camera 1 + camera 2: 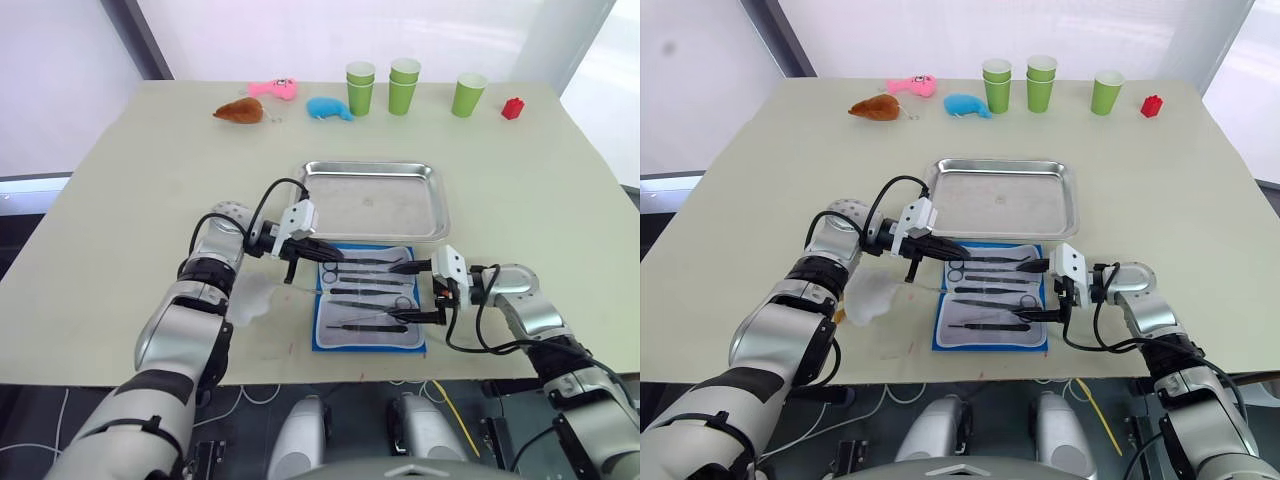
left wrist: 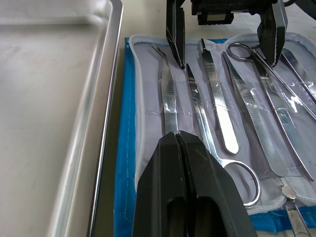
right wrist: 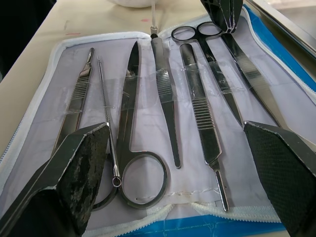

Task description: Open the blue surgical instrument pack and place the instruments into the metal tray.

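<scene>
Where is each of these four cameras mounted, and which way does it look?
Left eye and right eye views: on the head, looking down over both arms at the metal tray and the open blue surgical instrument pack.
Left wrist view: on the left arm, along its shut left gripper, across the instruments.
Right wrist view: on the right arm, between the open right gripper fingers.
Shared: both wrist views show the pack, and each shows the other gripper.
</scene>
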Controlling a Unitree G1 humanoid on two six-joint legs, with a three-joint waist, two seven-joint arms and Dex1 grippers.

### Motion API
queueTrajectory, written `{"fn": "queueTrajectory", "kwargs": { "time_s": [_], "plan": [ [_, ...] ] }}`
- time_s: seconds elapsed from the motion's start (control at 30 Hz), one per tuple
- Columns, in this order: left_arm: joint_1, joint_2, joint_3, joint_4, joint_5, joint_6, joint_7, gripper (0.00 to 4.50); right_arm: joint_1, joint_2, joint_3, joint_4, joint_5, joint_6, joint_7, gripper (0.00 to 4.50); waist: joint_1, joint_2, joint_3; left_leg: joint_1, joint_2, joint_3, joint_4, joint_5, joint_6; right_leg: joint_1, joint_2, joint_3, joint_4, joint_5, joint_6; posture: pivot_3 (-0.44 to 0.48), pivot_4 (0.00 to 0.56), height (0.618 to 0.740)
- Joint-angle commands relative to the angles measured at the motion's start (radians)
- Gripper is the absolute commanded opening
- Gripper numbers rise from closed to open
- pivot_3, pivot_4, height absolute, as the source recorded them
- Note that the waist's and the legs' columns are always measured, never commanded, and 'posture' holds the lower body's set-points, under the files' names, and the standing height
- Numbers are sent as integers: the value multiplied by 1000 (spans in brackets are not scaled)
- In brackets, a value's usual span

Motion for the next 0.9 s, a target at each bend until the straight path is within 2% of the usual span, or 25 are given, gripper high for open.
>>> {"fn": "queueTrajectory", "kwargs": {
  "time_s": [0.03,0.1,0.37,0.57,0.9],
  "plan": [
    [-20,-4,20,-16,-5,-10,-39,612,41,-5,51,66,-76,47,-14,4500,0,0,0,0,0,0,0,0,0,0,0,0,0,0,0,0,150,740],
    [-19,-4,19,-17,-1,-16,-36,1217,43,-5,50,65,-75,48,-15,4500,0,0,0,0,0,0,0,0,0,0,0,0,0,0,0,0,150,740],
    [-21,-5,3,-26,16,-6,-41,1217,44,-3,48,64,-74,48,-20,4500,0,0,0,0,0,0,0,0,0,0,0,0,0,0,0,0,150,740],
    [-46,-7,-47,-14,106,4,8,1217,44,1,49,67,-74,47,-21,4500,-1,0,0,0,0,0,0,0,0,0,0,0,0,0,0,0,150,740],
    [-87,-37,-81,1,189,52,42,1217,50,5,51,59,-73,55,-26,4500,-3,0,0,0,0,0,0,0,0,0,0,0,0,0,0,0,150,740]
  ]
}}
